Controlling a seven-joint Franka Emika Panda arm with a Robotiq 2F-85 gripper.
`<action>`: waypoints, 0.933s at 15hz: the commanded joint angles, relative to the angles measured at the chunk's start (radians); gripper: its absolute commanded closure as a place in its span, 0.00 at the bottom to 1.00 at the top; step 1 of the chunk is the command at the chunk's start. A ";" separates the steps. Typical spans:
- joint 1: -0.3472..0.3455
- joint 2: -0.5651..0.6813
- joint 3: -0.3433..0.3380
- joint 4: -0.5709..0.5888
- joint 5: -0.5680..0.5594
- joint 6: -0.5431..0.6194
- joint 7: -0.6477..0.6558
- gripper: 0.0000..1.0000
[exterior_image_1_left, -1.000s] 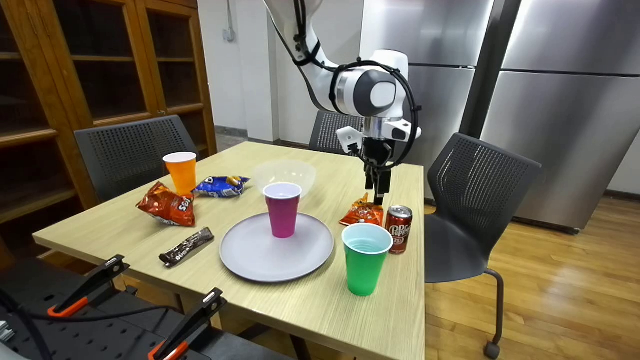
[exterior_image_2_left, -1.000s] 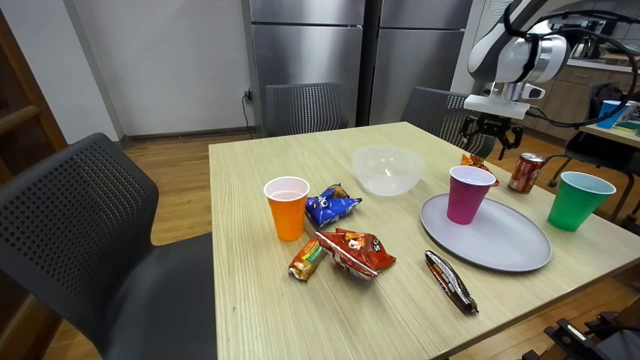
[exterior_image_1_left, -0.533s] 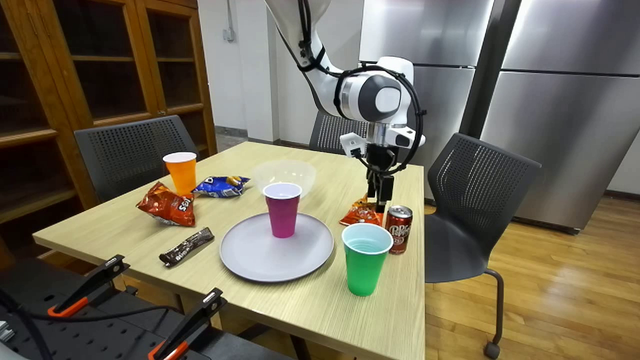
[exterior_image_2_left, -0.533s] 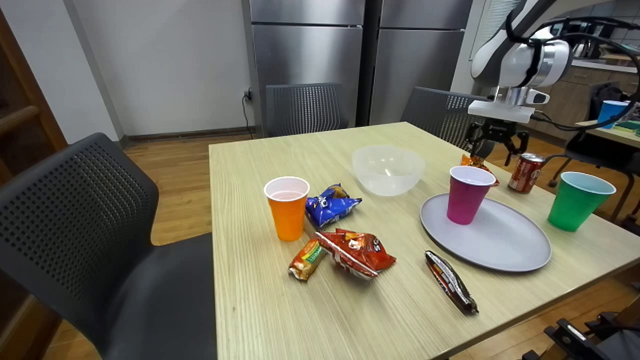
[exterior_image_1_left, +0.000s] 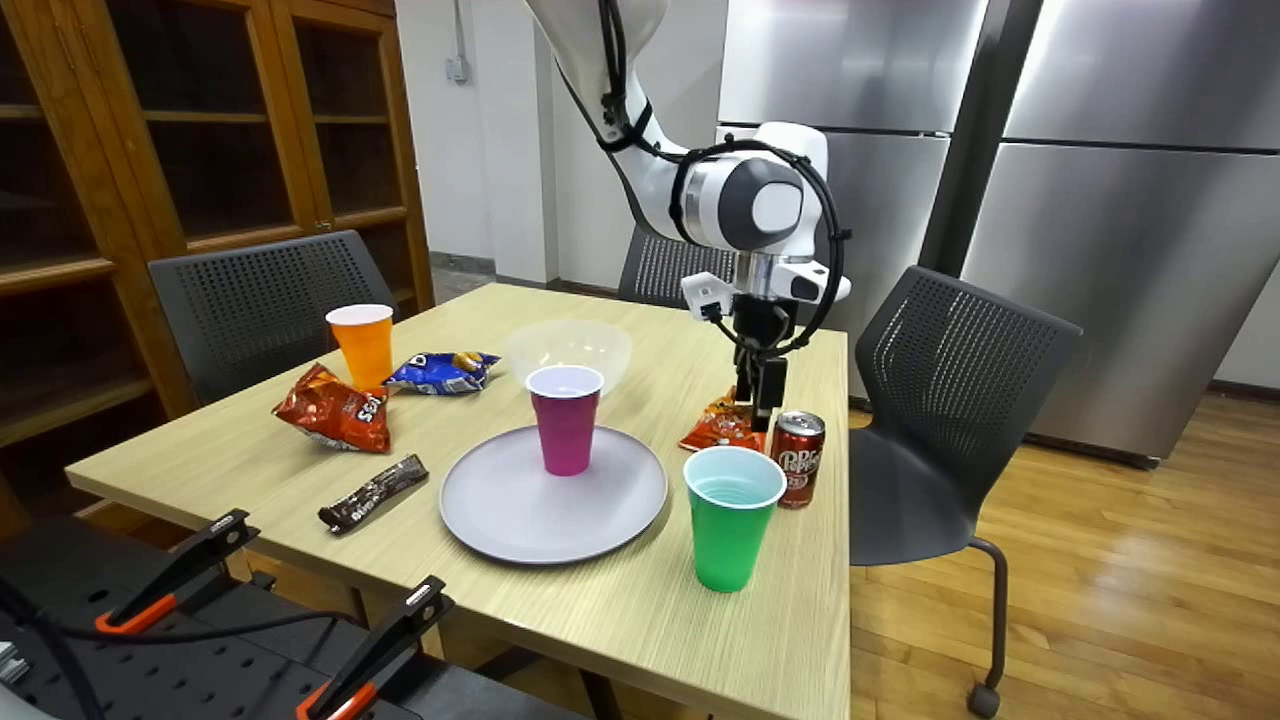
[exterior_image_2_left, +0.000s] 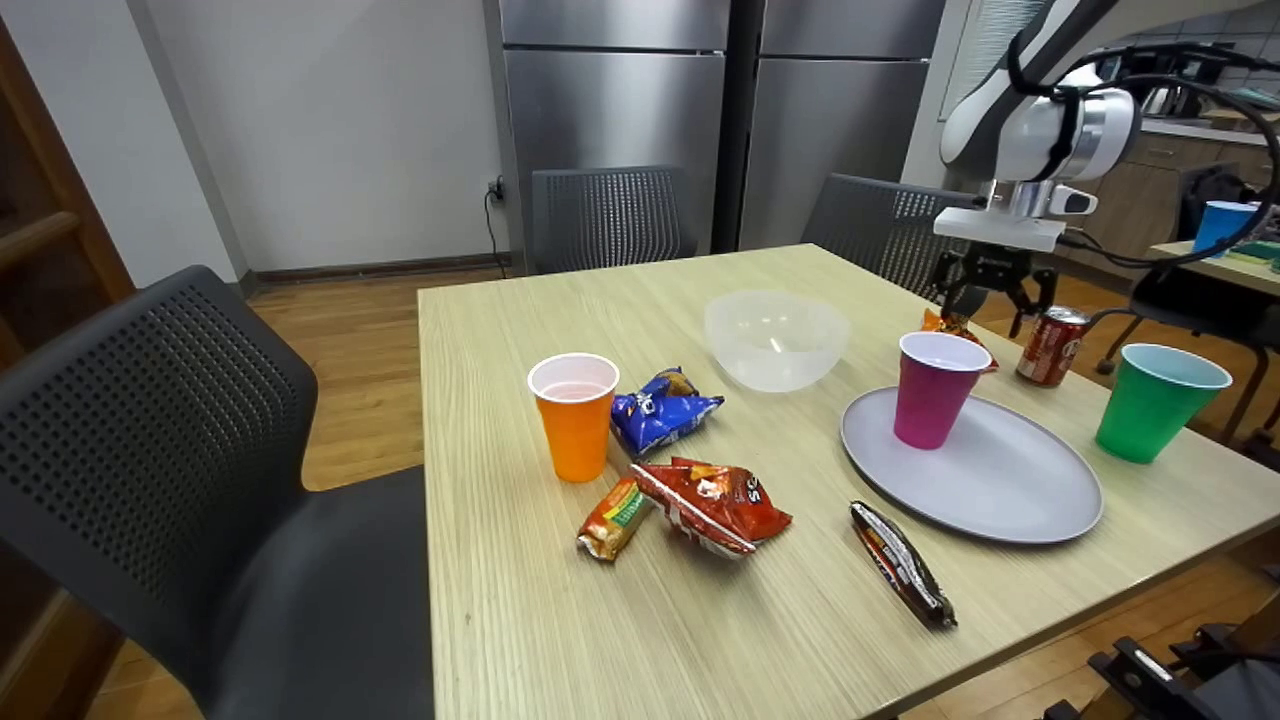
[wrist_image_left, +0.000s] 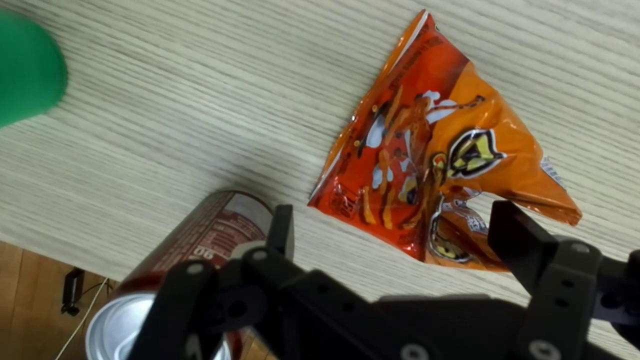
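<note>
One gripper (wrist_image_left: 392, 211) — lower than before — hangs near the orange bag (wrist_image_left: 400, 160).

Three tabletop cups (exterior_image_1_left: 567, 432), three bags (wrist_image_left: 430, 155), two bars (exterior_image_2_left: 902, 562), one can (exterior_image_1_left: 800, 462), one plate (exterior_image_1_left: 525, 515), one bowl (exterior_image_2_left: 770, 350)

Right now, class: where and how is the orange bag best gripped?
Probably by its creased middle, from straight above: the orange bag lies low on the table, and its film gathers in folds there that the spread fingers could pinch. Keep clear of the can standing close beside it.
</note>
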 joint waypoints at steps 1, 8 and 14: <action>-0.006 0.025 0.003 0.056 -0.018 -0.051 0.039 0.25; -0.010 0.040 0.006 0.085 -0.016 -0.071 0.041 0.75; -0.011 0.043 0.007 0.096 -0.016 -0.075 0.042 1.00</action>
